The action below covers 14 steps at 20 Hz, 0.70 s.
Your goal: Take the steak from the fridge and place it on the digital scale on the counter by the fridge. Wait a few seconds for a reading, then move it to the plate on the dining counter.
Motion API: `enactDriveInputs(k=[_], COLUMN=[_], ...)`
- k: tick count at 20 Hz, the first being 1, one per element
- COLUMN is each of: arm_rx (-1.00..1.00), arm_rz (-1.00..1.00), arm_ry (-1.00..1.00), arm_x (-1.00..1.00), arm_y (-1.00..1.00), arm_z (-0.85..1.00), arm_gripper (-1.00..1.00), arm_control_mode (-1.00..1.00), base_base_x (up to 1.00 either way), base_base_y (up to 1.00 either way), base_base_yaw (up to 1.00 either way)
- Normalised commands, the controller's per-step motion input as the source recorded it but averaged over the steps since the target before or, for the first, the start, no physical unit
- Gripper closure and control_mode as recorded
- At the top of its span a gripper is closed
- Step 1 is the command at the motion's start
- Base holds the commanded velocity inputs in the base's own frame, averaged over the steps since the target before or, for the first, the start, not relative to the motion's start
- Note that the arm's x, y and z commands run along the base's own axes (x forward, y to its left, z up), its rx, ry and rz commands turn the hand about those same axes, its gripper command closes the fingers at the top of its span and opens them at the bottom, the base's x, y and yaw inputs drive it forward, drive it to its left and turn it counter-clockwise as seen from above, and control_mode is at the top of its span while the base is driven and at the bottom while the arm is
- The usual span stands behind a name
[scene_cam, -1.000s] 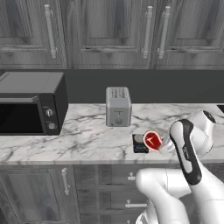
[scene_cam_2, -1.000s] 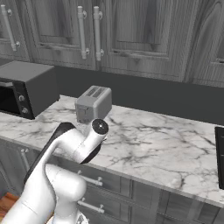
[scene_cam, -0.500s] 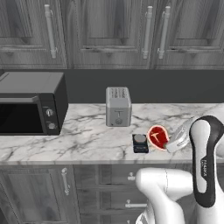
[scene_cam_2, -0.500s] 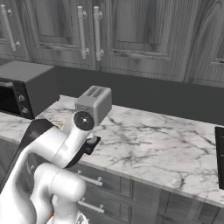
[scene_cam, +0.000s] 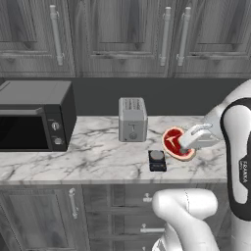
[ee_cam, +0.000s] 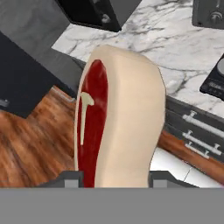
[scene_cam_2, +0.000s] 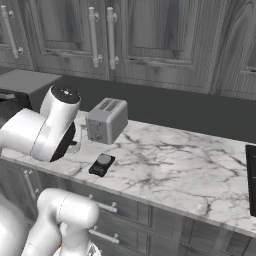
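Steak (scene_cam: 174,142) pinched edge-on between gripper (scene_cam: 184,148) fingers, held above marble counter (scene_cam: 98,162), just right of digital scale (scene_cam: 157,160), near toaster (scene_cam: 132,119).

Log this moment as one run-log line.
stage: carrying to scale | claw: shut on steak, held on edge above counter | digital scale: bare, left of steak, in front of toaster

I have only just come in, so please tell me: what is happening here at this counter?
The white robot arm holds the steak on edge in its gripper, jaws shut on it, above the marble counter. The digital scale sits just left of the steak, in front of the toaster, with nothing on it yet.
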Motion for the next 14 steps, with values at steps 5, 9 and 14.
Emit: enactDriveInputs(k=[5,9,14], arm_rx=[0.00,-0.03,-0.08], arm_rz=[-0.25,-0.23,-0.21], arm_ry=[0.21,0.03,0.00], arm_x=[-0.06,-0.10,-0.15], arm_y=[0.15,0.20,0.14], arm_z=[0.22,0.00,-0.06], arm_gripper=[1.00,1.00,1.00], arm_control_mode=[-1.00,-1.00,-1.00], base_base_x=[0.00,0.00,0.00], base_base_y=[0.00,0.00,0.00], base_base_yaw=[0.00,0.00,0.00])
